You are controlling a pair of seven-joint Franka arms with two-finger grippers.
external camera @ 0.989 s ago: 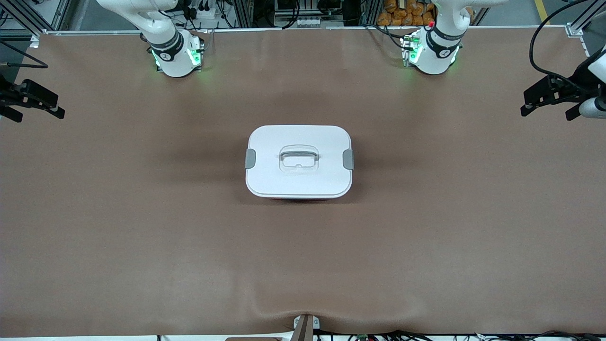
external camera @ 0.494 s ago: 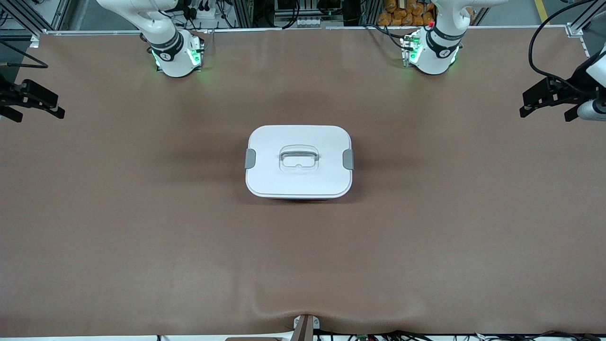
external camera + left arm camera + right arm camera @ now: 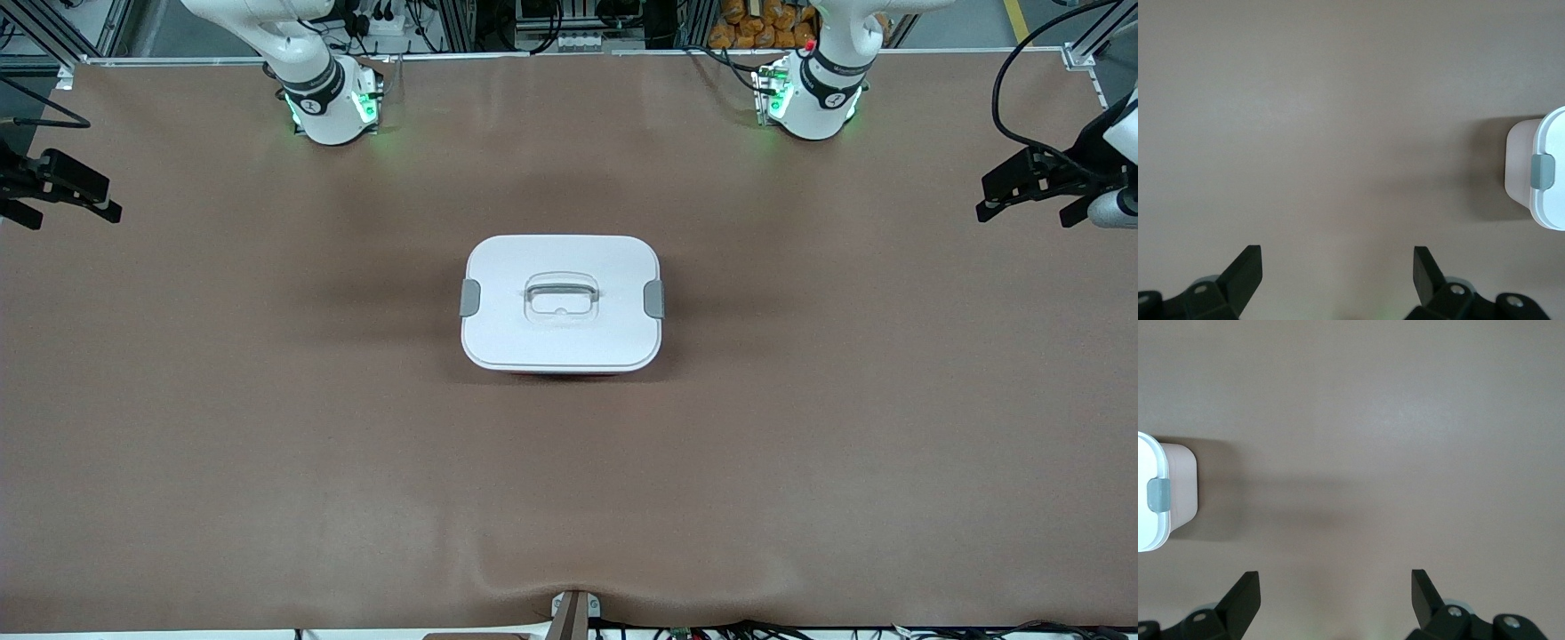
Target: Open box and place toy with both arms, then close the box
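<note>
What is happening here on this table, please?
Nothing is being handled at this moment. The box sits closed in the middle of the brown table, its white lid on and both grey side clips down. The left gripper and the right gripper hang open above bare table at their own ends, each apart from the box. No toy is visible.

The box (image 3: 562, 303) stands in the middle of the table (image 3: 267, 444), at the centre of the frame, with its lid (image 3: 562, 258) on it. One clip (image 3: 469, 298) sits at the lid's end toward the right arm, the other clip (image 3: 654, 300) at the end toward the left arm. The handle (image 3: 561, 293) lies in the middle of the lid. The left gripper (image 3: 1022, 191) hangs over the table's edge at the upper right of the frame, the right gripper (image 3: 67, 196) at the upper left, both well apart from the box.
</note>
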